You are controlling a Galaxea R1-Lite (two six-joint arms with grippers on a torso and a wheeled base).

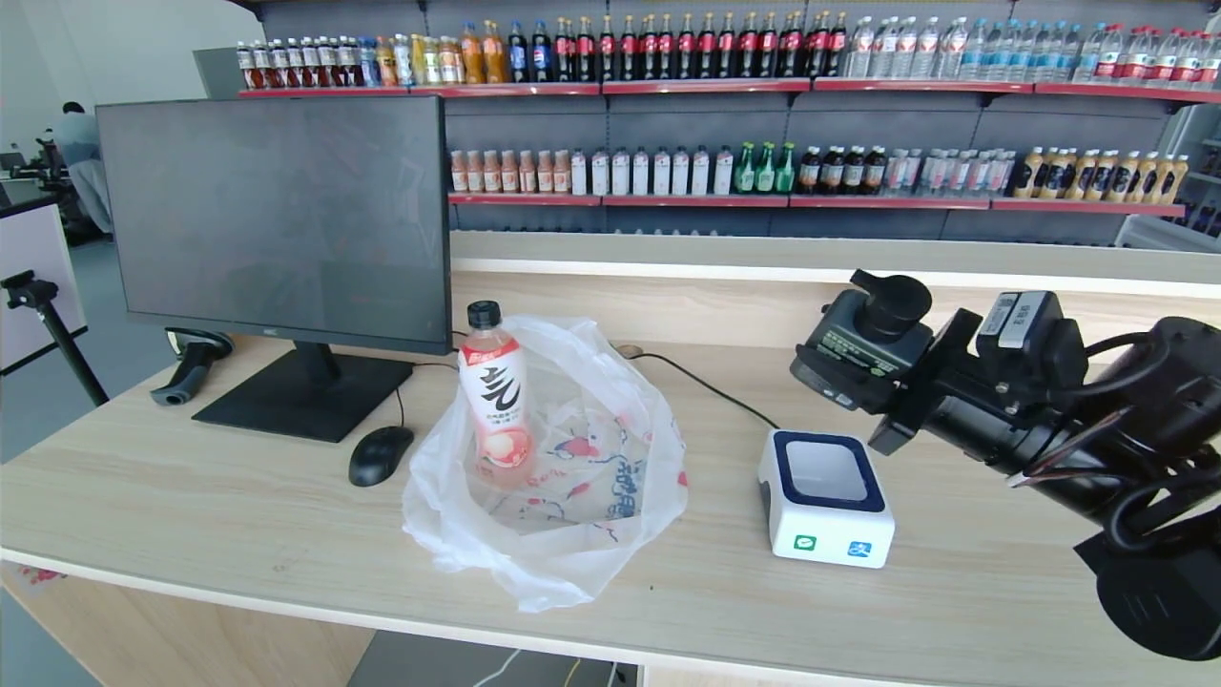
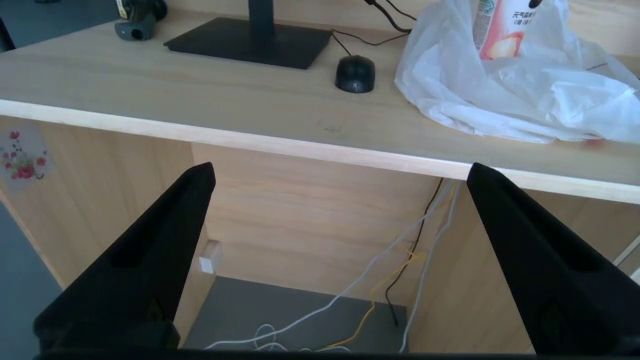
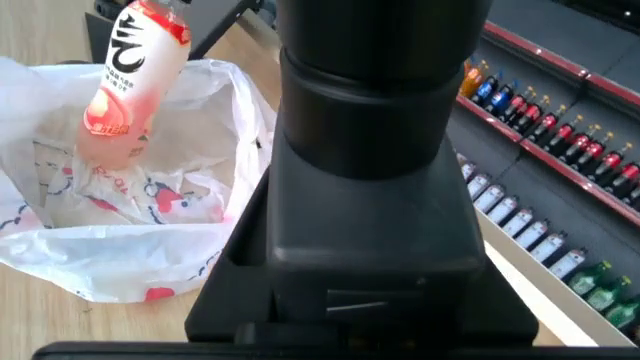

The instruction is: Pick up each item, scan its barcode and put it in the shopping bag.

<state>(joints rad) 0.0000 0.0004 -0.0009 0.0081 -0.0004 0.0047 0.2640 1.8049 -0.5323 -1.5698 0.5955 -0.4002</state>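
While drink bottle [image 1: 491, 391] stands inside shopping bag [image 1: 651, 448], right claw [image 1: 901, 380] grips black bottle [image 1: 858, 339]; left claw [image 2: 337, 195] open.

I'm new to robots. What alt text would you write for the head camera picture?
A pink drink bottle stands upright inside a white shopping bag on a wooden counter. A white barcode scanner sits to the bag's right, a monitor and mouse to its left. The robot's right arm hangs above the counter's right end, with drink shelves behind.
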